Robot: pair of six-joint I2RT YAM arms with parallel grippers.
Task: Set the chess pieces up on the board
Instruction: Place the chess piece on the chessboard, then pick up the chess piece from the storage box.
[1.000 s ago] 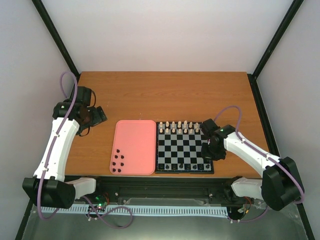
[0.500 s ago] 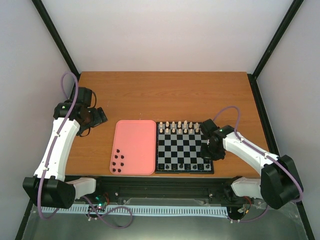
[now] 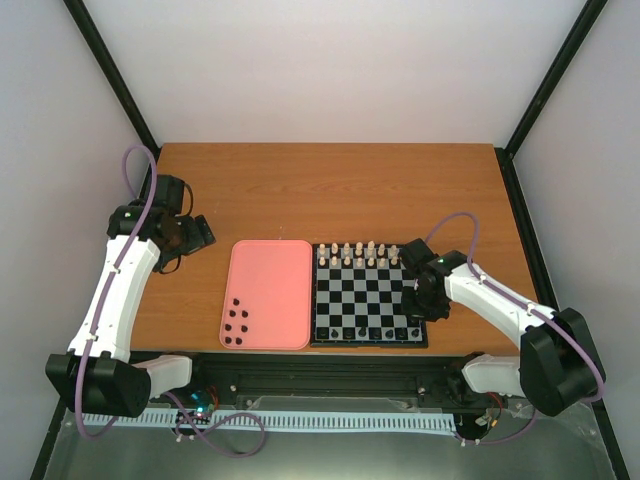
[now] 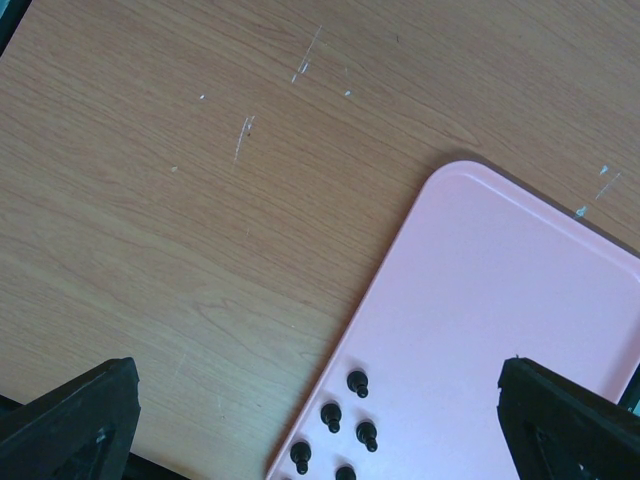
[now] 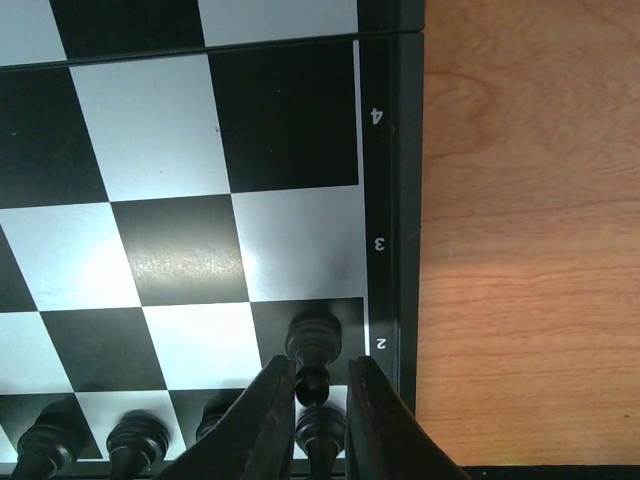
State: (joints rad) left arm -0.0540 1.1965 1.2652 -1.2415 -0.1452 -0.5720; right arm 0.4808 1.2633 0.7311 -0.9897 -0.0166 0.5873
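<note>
- Top external: shows the table (image 3: 330, 190), brown wood.
- Shows the board (image 3: 370, 290) touching the pink tray (image 3: 270, 280).
- Shows the left gripper (image 4: 318, 400) spread wide, holding nothing.
- Shows the right gripper (image 5: 320, 362) around a black pawn (image 5: 313, 340) at the board's right edge; cannot tell if squeezing.
- Shows more chess pieces (image 4: 357, 383) on the tray.

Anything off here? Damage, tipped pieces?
Only wear: pale scratches in the table beside the pink tray. Loose black pieces cluster in the tray's near-left corner, unplaced; tipped or not, cannot tell. Right gripper is around a black piece at the board edge.
</note>
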